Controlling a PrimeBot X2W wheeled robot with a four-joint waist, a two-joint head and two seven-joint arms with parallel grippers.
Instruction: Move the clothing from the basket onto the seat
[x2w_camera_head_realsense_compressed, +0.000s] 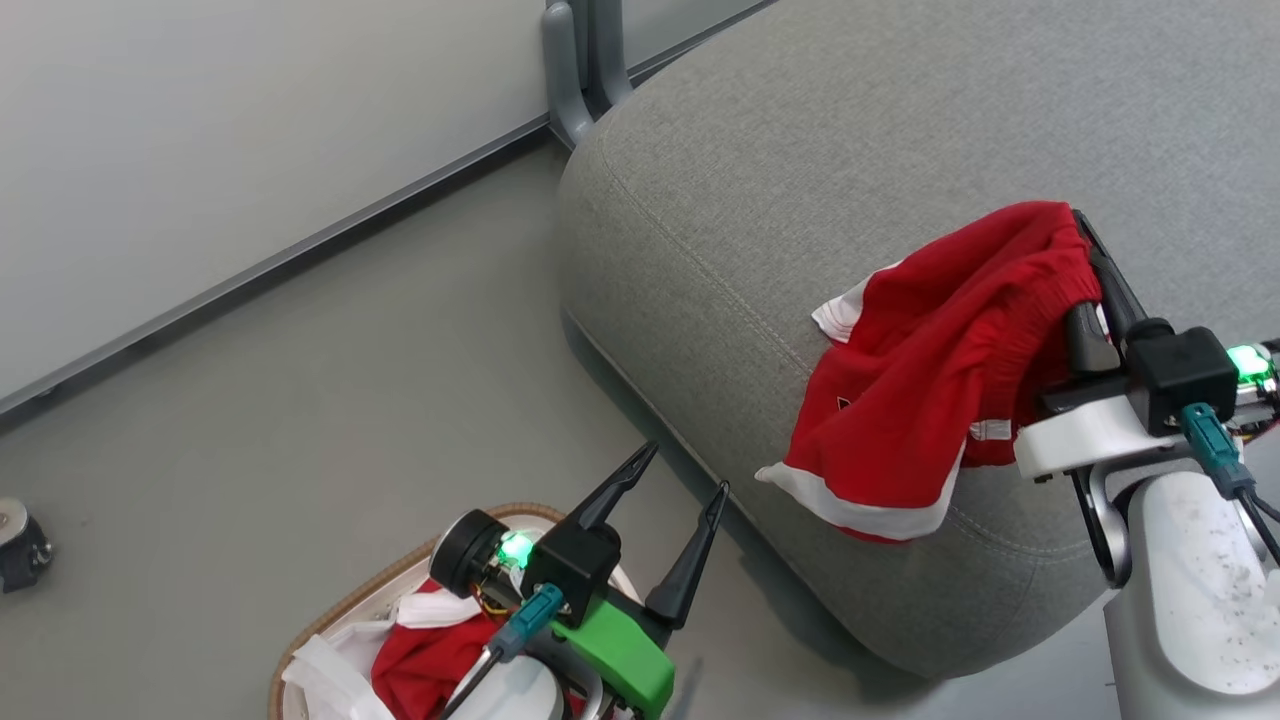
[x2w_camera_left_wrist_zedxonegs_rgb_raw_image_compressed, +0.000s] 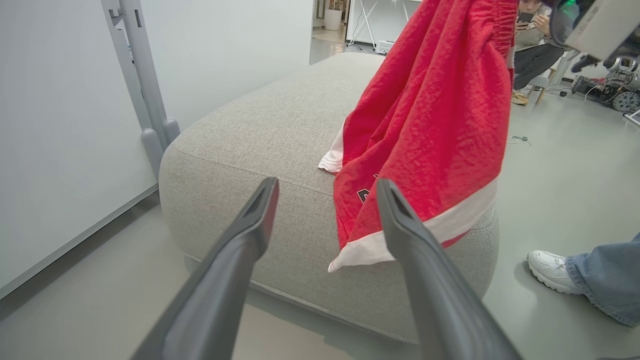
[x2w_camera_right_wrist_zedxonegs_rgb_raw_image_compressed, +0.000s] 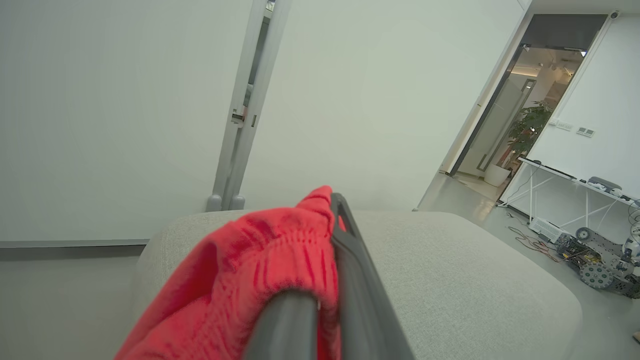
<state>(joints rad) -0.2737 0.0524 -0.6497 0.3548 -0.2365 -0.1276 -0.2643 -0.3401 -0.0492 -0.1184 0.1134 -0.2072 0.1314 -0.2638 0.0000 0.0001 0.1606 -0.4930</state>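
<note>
A red garment with white trim (x2w_camera_head_realsense_compressed: 930, 370) hangs from my right gripper (x2w_camera_head_realsense_compressed: 1085, 250), which is shut on its elastic waistband above the grey seat (x2w_camera_head_realsense_compressed: 760, 160). Its lower hem drapes over the seat's front corner (x2w_camera_left_wrist_zedxonegs_rgb_raw_image_compressed: 400, 150). In the right wrist view the red fabric (x2w_camera_right_wrist_zedxonegs_rgb_raw_image_compressed: 250, 280) is bunched between the fingers (x2w_camera_right_wrist_zedxonegs_rgb_raw_image_compressed: 350, 260). My left gripper (x2w_camera_head_realsense_compressed: 680, 480) stands open and empty over the floor, just above the basket (x2w_camera_head_realsense_compressed: 350, 600). More red clothing (x2w_camera_head_realsense_compressed: 420, 670) lies in the basket beside its white liner (x2w_camera_head_realsense_compressed: 320, 680).
A grey wall post (x2w_camera_head_realsense_compressed: 580, 60) stands behind the seat's far corner. A person's shoe and jeans leg (x2w_camera_left_wrist_zedxonegs_rgb_raw_image_compressed: 580, 275) are on the floor beside the seat. Another person sits further back (x2w_camera_left_wrist_zedxonegs_rgb_raw_image_compressed: 535, 40). A small wheel (x2w_camera_head_realsense_compressed: 20, 545) sits on the floor at left.
</note>
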